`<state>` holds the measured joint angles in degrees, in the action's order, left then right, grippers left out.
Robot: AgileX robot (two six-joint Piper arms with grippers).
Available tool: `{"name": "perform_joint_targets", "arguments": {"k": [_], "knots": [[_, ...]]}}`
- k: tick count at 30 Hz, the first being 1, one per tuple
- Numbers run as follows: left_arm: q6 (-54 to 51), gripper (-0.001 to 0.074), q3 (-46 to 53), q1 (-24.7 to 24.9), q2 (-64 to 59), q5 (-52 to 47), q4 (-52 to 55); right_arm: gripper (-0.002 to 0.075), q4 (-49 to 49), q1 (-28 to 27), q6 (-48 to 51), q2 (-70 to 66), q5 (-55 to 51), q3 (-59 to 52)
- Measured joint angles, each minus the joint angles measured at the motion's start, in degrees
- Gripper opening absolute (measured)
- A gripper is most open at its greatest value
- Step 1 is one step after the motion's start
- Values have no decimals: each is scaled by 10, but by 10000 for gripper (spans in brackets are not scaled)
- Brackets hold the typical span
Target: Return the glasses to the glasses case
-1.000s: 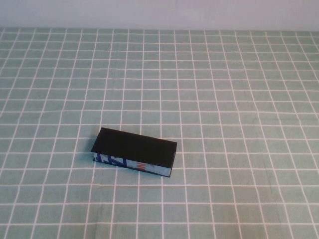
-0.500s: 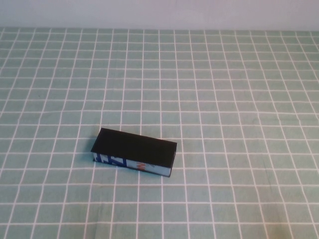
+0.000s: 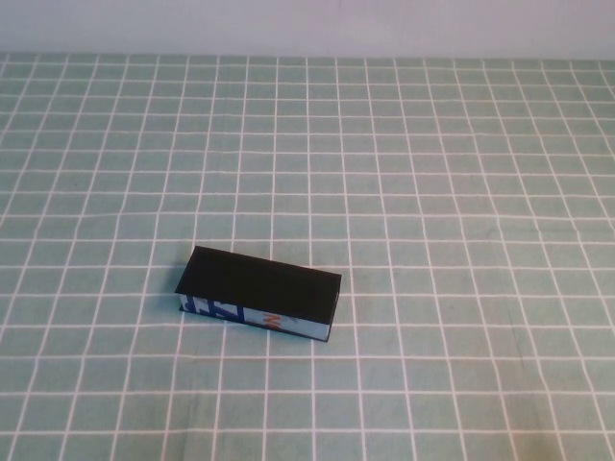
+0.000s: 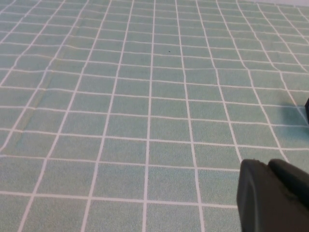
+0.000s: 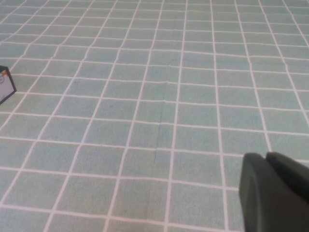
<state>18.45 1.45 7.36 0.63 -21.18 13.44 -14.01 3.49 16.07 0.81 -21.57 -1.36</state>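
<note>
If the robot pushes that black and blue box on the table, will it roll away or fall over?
Probably neither. The glasses case is a flat-sided box lying on its long side, so it would likely slide, maybe turning if pushed near one end. It looks stiff. The checked cloth may drag on it a little. The left gripper and right gripper each show only in their wrist views, away from the case.

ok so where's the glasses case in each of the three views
High view: the glasses case lies closed, left of centre, near the lower part of the picture; neither tool shows here.
Left wrist view: only a dark sliver at the edge, perhaps the case; left tool in the corner.
Right wrist view: one corner at the edge; right tool in the corner.
Shared landmark: the green checked cloth.
</note>
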Motion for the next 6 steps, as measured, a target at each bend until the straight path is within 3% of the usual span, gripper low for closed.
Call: {"name": "perform_joint_targets", "arguments": {"k": [6], "knots": [[1, 0, 0, 0, 0, 0, 0, -13, -1, 0, 0, 0, 0, 0]]}}
